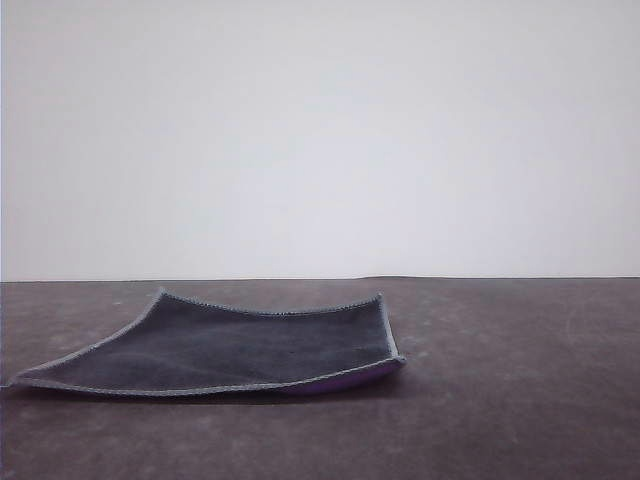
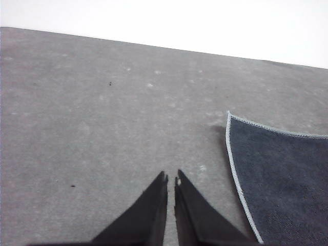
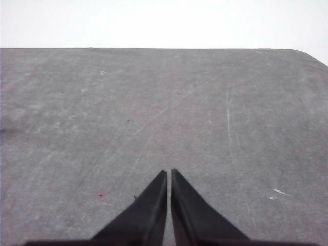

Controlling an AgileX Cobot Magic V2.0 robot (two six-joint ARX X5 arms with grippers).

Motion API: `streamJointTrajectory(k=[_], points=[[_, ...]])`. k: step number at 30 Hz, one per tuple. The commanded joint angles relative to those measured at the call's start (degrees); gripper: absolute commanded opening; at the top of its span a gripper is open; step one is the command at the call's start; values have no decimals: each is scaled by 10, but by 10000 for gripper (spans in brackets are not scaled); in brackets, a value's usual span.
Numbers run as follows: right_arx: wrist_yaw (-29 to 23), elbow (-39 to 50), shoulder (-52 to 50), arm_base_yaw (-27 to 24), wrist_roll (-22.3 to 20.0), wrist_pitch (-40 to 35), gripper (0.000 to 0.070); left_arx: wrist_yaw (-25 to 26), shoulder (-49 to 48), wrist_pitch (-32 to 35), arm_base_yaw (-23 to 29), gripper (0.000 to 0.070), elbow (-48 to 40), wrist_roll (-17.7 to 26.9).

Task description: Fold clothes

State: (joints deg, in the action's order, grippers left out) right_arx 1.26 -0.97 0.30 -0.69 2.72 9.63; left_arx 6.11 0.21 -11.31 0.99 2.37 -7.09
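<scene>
- Plainly spread on the table [image 1: 520, 400]: a small square cloth [image 1: 240, 350], charcoal face up, lying left of centre in the front view, unfolded so far.
- Edged all round with light grey stitching [image 2: 237, 177]; lifted a little at the near right corner, showing a strip of the purple underside [image 1: 350, 381], probably because the soft fabric curls instead of lying dead flat.
- Seen from the left wrist: left gripper [image 2: 170, 180] poised over bare table just beside the cloth's left edge, fingers [image 2: 154, 205] drawn nearly together with only a thin slit between them, holding nothing.
- Likely parked there to leave the fabric undisturbed while within short reach of that edge.
- Seen from the right wrist: right gripper [image 3: 168, 173] above bare, scuffed table, fingers [image 3: 189, 210] pressed all but closed, likewise holding nothing.
- By judgement, very start of the fold: no edge gripped yet, and both sets of fingers needing to spread before pinching a corner.
- Raised purple corner probably the easiest place to get under.
</scene>
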Motion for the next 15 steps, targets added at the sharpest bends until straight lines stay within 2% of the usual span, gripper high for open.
streamJointTrajectory(k=[1, 15], points=[[-2, 3, -1, 1, -8, -6, 7, -2, 0, -7, 1, 16, -10, 0], [-2, 3, -1, 1, -8, -6, 7, -2, 0, -7, 1, 16, -10, 0]])
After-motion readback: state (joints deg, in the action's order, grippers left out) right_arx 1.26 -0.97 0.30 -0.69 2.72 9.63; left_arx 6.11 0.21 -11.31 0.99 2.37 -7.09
